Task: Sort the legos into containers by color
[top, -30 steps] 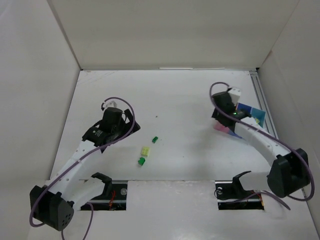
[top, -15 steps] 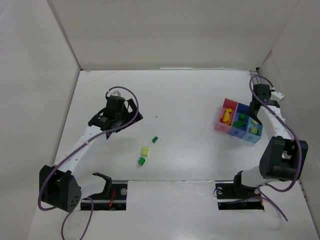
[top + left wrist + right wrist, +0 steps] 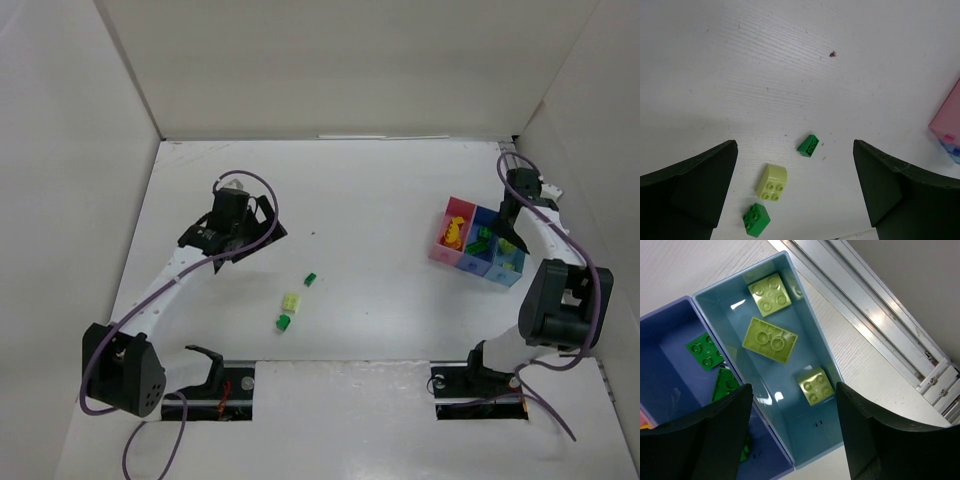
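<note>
Your left gripper point(image 3: 794, 150): jaws wide apart, empty, above three loose legos point(image 3: 291, 301), well apart from the containers point(image 3: 440, 252). Your right gripper point(image 3: 793, 390): spread, empty, over the light blue bin point(image 3: 790, 435).

Likely risk: the pale brick point(image 3: 772, 182) lies just beside a green brick point(image 3: 756, 219), so a wide close could catch both or knock one away.

The small dark green brick point(image 3: 808, 145) sits apart. In the left wrist view, its long axis runs diagonally, lower left to upper right.

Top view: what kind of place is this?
Likely a lab robot test cell: a white table boxed in by plain panels, a left arm and right arm mounted at its near edge, with legos and bins as props.
</note>
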### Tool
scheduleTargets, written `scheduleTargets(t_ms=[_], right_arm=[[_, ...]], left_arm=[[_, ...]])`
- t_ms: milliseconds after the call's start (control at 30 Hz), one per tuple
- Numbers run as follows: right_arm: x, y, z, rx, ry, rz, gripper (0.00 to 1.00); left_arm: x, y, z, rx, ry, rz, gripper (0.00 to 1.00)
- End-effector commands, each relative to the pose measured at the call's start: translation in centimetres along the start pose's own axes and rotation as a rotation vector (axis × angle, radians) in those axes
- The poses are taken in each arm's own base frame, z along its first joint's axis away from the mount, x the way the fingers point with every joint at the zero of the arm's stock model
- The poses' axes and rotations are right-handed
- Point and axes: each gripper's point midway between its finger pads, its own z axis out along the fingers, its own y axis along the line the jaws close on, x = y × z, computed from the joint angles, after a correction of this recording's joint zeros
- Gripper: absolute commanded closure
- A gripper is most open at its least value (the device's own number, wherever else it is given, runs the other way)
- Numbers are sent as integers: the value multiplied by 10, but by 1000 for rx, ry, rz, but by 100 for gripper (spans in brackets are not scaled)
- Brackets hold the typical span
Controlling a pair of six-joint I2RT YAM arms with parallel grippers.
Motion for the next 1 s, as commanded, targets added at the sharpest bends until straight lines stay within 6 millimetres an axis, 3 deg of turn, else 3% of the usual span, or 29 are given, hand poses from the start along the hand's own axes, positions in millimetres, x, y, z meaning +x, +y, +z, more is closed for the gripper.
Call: scheduleTargets(t_ms=[0,100,167,200,267,300,333,367,400,467,500,600,633,700,733,767,800,967], right_arm=[[-30,3,-18,-52,-81,36,27],[-38,6,-37,-132,-111,12,26],[-38,25,-54,-258,-140,-29,22],[-46,31,-76,-322,-202,-74,22],[-44,58,-107,-461,-277,-167,18],[-29,87,-136,-559,-315,-254,18],[-24,100,-161,-632,-379,-310,17],[-11,117,-181,-703,-402,-352,15],[30,147,-214,-835,-411,-460,15],[68,178,-259,-1011,-426,-504,11],[113,194,-290,-1124,-396,-582,11],[178,220,-321,-1206,-315,-644,10],[208,225,-350,-1270,-293,-686,10],[255,238,-352,-1235,-192,-693,10],[268,240,-373,-1236,-210,-667,9],[279,243,-376,-1212,-200,-643,7],[300,248,-365,-1142,-132,-587,5],[349,266,-367,-1072,35,-455,5]], left_arm=[[-19,-16,-22,64,-65,9,0],[-21,-16,-29,75,-90,0,0],[-20,-12,-32,66,-96,-1,0],[-19,-8,-36,52,-98,-1,0],[-19,-1,-41,18,-114,-3,0],[-22,0,-49,17,-134,-15,0],[-20,9,-53,-25,-137,-35,0],[-20,13,-57,-39,-144,-52,0],[-19,15,-61,-47,-148,-68,0],[-15,24,-73,-70,-155,-115,0],[-14,24,-78,-64,-159,-141,0],[-10,30,-95,-56,-185,-169,0],[-9,33,-102,-52,-209,-205,0],[-4,40,-111,-66,-210,-227,0],[-2,44,-114,-75,-218,-228,0],[-2,44,-121,-59,-232,-240,0],[1,44,-124,-49,-227,-240,0],[6,47,-133,-26,-235,-231,0]])
